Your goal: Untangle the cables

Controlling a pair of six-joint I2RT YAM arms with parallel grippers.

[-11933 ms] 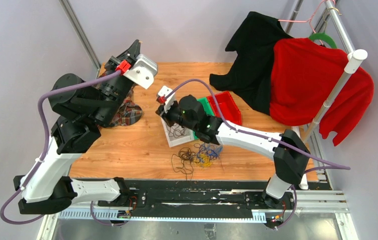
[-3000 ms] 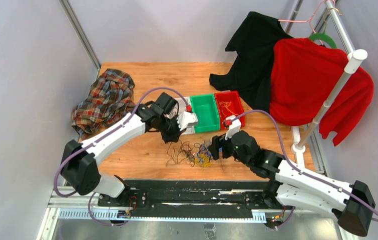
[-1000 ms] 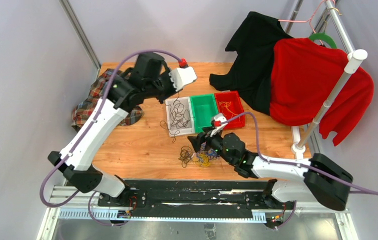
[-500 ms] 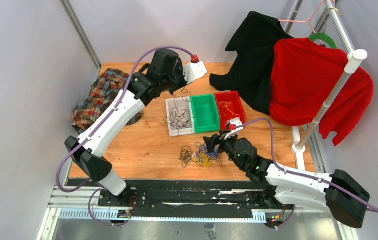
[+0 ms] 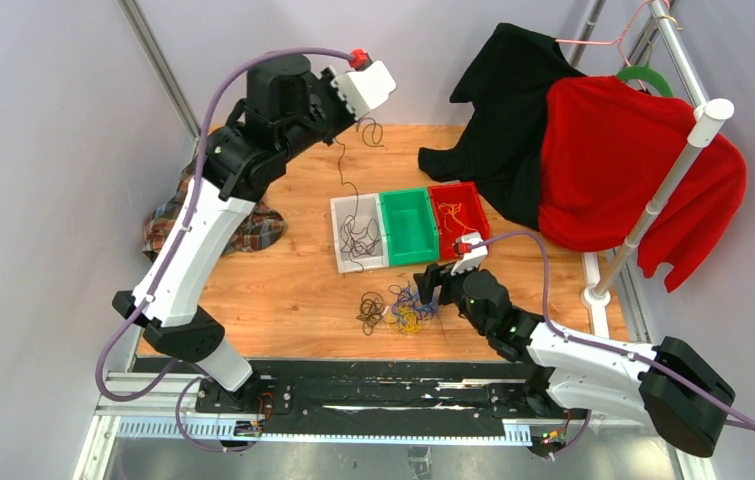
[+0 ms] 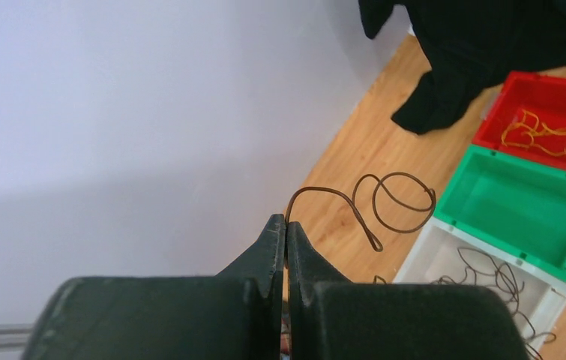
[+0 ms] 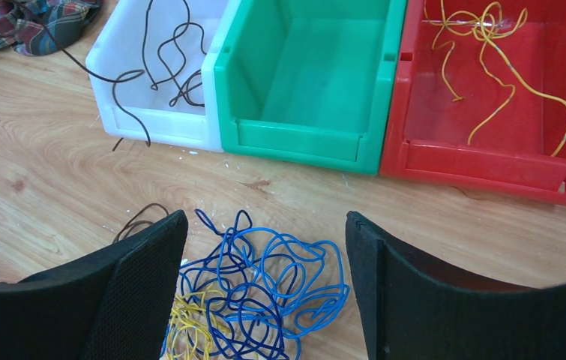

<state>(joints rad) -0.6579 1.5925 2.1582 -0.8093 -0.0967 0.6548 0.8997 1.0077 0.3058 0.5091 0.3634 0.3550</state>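
Note:
The cables lie as a tangled clump (image 5: 401, 311) of blue (image 7: 280, 277), yellow (image 7: 187, 328) and black wire loops on the wooden table near its front edge. My right gripper (image 7: 265, 225) hovers open right over the blue loops, its fingers (image 7: 145, 262) on either side of them; in the top view my right gripper (image 5: 431, 286) is just right of the clump. My left gripper (image 6: 285, 219) is raised high at the back left, shut on one black cable (image 6: 384, 202). That black cable (image 5: 340, 180) hangs down into the white bin (image 5: 338, 215).
Three small bins stand side by side behind the clump: the white bin (image 7: 152, 129) with black wires, a green bin (image 7: 302, 142), and a red bin (image 7: 489, 166) with yellow wires. A plaid cloth (image 5: 258, 228) lies left. Black (image 5: 513, 110) and red (image 5: 633, 170) garments hang at right.
My left arm has risen and swung back, drawing the black cable up out of the white bin. My right gripper has shifted slightly right and stays open above the clump.

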